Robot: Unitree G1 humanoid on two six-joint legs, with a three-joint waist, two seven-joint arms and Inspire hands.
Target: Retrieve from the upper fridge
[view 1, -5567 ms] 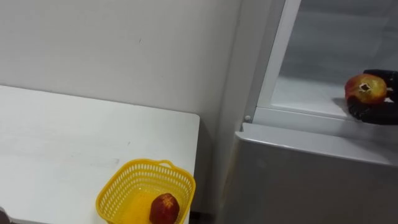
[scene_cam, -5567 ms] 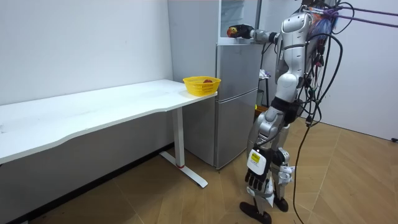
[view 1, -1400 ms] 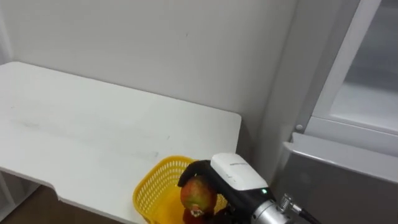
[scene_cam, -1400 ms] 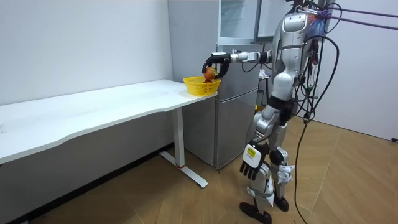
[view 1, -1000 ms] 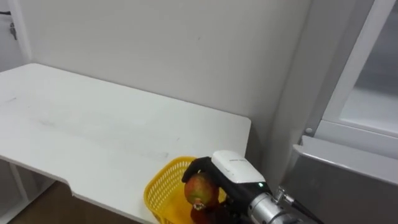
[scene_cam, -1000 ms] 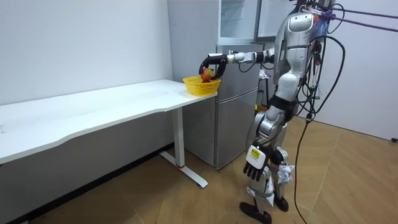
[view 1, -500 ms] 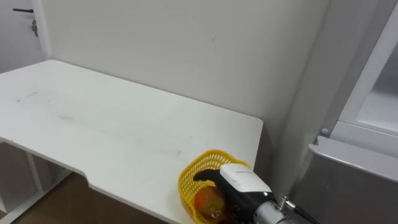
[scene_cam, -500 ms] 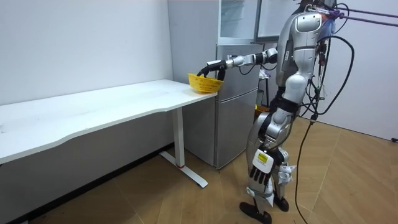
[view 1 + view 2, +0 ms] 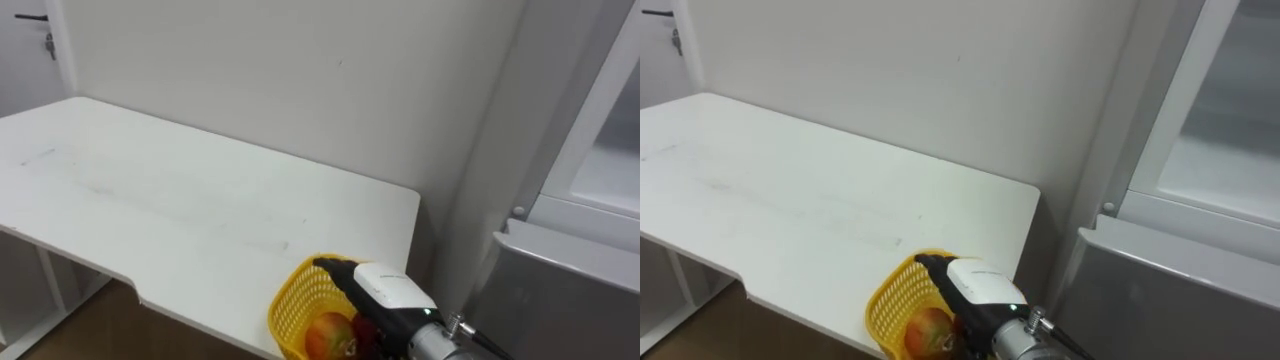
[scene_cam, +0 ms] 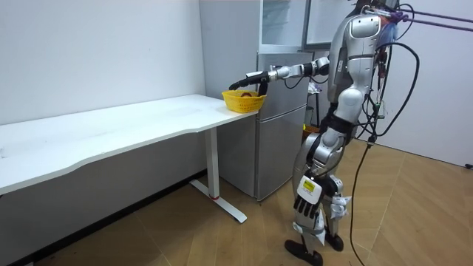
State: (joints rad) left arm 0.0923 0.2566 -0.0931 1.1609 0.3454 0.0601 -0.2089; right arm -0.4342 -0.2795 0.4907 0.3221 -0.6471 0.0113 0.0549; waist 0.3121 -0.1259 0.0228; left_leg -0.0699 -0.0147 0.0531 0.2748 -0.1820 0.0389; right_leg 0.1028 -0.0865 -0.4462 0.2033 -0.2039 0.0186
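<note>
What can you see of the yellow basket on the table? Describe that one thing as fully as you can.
The yellow basket looks like plastic, with open lattice walls and a solid rim. It stands on the white table at the corner nearest the fridge, close to the front edge. A red-orange fruit lies inside. The right robot hand reaches over its rim, fingers straight; whether it touches the basket cannot be told.

The yellow basket (image 9: 290, 305) runs off the picture's lower edge, so its base is cut away. The reddish fruit (image 9: 330, 338) inside it is cut there too. The right hand (image 9: 385, 288) over the basket covers the fruit's right side, and the fruit is a pomegranate. Right of the basket, the fridge (image 9: 560, 290) is cut off.
</note>
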